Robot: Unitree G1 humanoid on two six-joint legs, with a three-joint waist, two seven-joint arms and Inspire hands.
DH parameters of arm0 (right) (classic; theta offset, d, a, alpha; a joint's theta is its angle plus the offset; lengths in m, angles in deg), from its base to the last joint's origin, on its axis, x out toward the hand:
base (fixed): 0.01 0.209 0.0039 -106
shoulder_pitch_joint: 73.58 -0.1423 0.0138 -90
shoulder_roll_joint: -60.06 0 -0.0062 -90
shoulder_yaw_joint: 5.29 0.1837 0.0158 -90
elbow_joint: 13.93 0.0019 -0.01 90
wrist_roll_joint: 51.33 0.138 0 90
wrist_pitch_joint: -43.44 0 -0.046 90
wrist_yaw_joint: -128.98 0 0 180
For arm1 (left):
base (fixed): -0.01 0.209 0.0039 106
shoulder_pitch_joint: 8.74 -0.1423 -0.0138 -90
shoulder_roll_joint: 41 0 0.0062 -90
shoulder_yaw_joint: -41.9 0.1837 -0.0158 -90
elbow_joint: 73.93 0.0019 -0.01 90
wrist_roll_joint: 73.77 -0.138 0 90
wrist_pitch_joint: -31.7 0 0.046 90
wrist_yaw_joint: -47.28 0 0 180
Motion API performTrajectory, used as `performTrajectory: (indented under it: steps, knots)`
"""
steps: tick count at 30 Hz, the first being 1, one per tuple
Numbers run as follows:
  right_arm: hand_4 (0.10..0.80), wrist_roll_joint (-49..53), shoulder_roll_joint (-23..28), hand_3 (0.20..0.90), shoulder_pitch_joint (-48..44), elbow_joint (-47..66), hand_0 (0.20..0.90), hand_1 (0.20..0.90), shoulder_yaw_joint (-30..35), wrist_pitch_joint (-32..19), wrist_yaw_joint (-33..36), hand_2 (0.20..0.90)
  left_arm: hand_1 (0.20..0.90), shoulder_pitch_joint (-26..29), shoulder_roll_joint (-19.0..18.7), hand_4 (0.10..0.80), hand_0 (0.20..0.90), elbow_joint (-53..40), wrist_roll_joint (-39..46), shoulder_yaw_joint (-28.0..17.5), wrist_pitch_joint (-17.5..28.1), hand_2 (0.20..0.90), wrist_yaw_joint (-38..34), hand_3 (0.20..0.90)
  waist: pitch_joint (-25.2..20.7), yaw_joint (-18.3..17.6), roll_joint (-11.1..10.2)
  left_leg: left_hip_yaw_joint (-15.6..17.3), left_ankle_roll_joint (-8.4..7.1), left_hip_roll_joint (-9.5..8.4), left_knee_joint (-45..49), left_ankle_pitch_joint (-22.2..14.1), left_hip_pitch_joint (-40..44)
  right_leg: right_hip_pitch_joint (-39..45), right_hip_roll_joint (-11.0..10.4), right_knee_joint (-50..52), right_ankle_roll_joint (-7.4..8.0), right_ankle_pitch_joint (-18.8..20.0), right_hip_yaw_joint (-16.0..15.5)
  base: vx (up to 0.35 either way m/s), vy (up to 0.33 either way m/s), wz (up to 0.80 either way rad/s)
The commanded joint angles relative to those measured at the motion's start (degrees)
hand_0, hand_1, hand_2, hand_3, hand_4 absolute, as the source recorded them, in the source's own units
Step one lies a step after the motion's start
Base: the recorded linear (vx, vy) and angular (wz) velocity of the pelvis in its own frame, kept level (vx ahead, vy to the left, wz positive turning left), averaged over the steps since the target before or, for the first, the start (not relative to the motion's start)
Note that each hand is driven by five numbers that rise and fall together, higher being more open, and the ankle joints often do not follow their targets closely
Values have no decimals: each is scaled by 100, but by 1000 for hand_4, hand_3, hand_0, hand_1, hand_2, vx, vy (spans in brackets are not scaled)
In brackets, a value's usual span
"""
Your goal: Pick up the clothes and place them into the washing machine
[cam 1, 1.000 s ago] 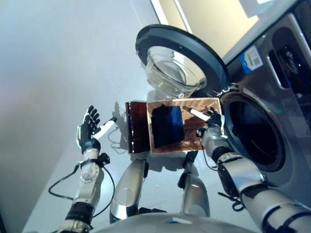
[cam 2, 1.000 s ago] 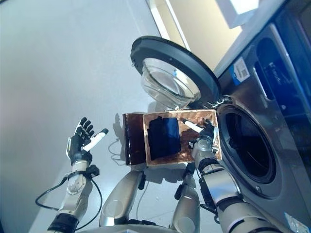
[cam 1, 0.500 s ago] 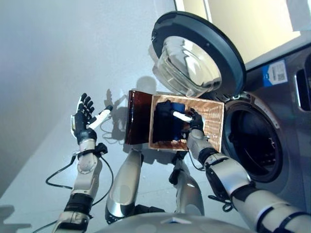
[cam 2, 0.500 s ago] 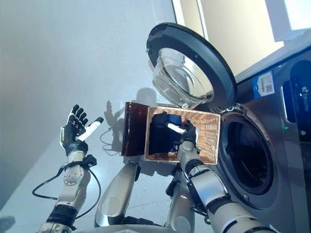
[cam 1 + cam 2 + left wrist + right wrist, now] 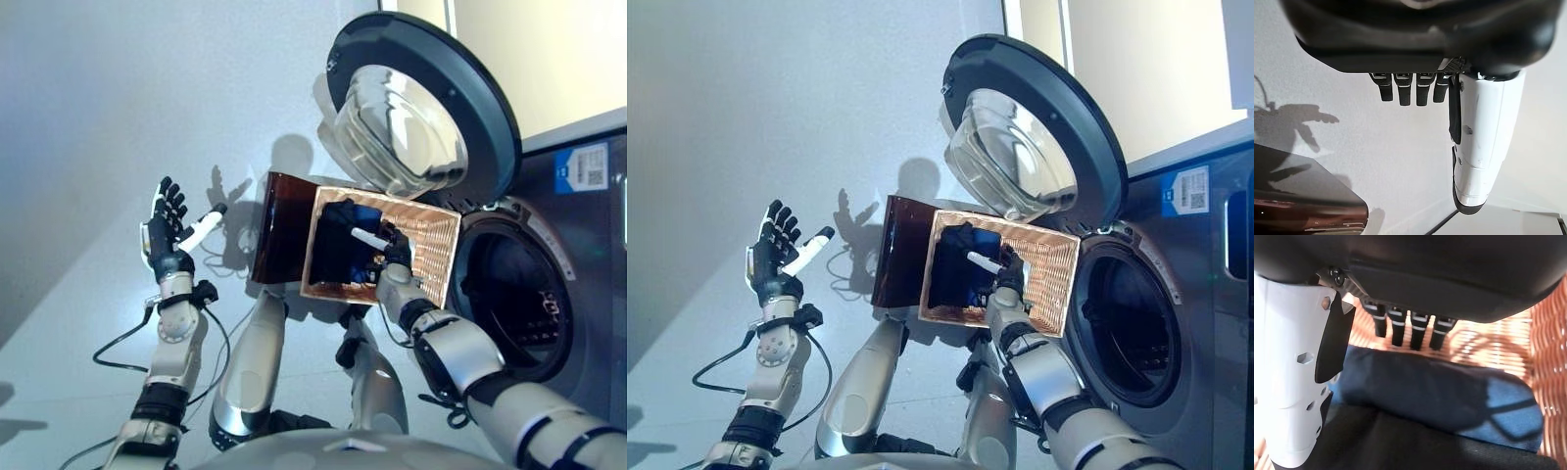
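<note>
A shallow wicker basket (image 5: 434, 247) rests on a dark brown box (image 5: 279, 227) beside the washing machine. Dark blue and black clothes (image 5: 336, 257) lie in the basket's left half. My right hand (image 5: 394, 259) is over the basket, at the right edge of the clothes, with its white-covered thumb pointing across them. In the right wrist view its fingers (image 5: 1410, 332) are straight above a blue cloth (image 5: 1459, 399) and a black cloth (image 5: 1400, 443); it holds nothing. My left hand (image 5: 167, 230) is raised, open and empty, to the left of the box.
The washing machine's round door (image 5: 426, 103) stands open above the basket. Its dark drum opening (image 5: 519, 304) is just right of the basket. Pale floor lies to the left. The box's corner shows in the left wrist view (image 5: 1298, 196).
The camera has shifted. My right hand has moved from the basket's right rim leftward to the clothes. My left hand stays raised and open.
</note>
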Motion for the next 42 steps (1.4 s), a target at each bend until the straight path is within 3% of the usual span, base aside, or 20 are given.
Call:
performTrajectory:
  steps: [1, 8, 19, 31, 42]
  knots:
    - [800, -163, 219, 900, -103, -82, 900, 900, -17, -79, 374, 900, 900, -264, -242, 800, 900, -1049, -221, -66, 437, 900, -172, 900, -32, 213, 161, 177, -305, -123, 149, -270, -340, 257, -209, 457, -28, -618, 199, 2, 3, 4]
    - [800, -502, 290, 900, -182, -261, 900, 900, 57, 49, 794, 900, 900, -339, -280, 800, 900, -1080, -276, -6, 430, 900, -290, 900, 18, 203, 176, 187, -276, -131, 182, -293, -378, 213, -204, 478, -27, -606, 214, 0, 0, 0]
    - [800, -1075, 848, 900, -55, -702, 900, 900, 464, 516, 1289, 900, 900, -539, -286, 800, 900, -1256, -396, 152, 477, 900, -241, 900, -50, 311, 345, 93, -204, -233, 256, -340, -499, 188, -275, 509, 5, -627, 136, 9, -1, 3]
    - [800, -1036, 1070, 900, 186, -680, 900, 900, 657, 560, 1089, 900, 900, -565, -297, 800, 900, -1291, -444, 172, 499, 900, -109, 900, -100, 462, 408, 16, -179, -349, 324, -381, -614, 236, -339, 450, 54, -625, 42, 19, 1, 5]
    - [800, -1005, 914, 900, 170, -692, 900, 900, 732, 566, 1079, 900, 900, -560, -305, 800, 900, -1308, -412, 199, 463, 900, -35, 900, -161, 595, 474, -79, -171, -464, 367, -392, -751, 259, -377, 410, 72, -645, -74, 20, 4, 10]
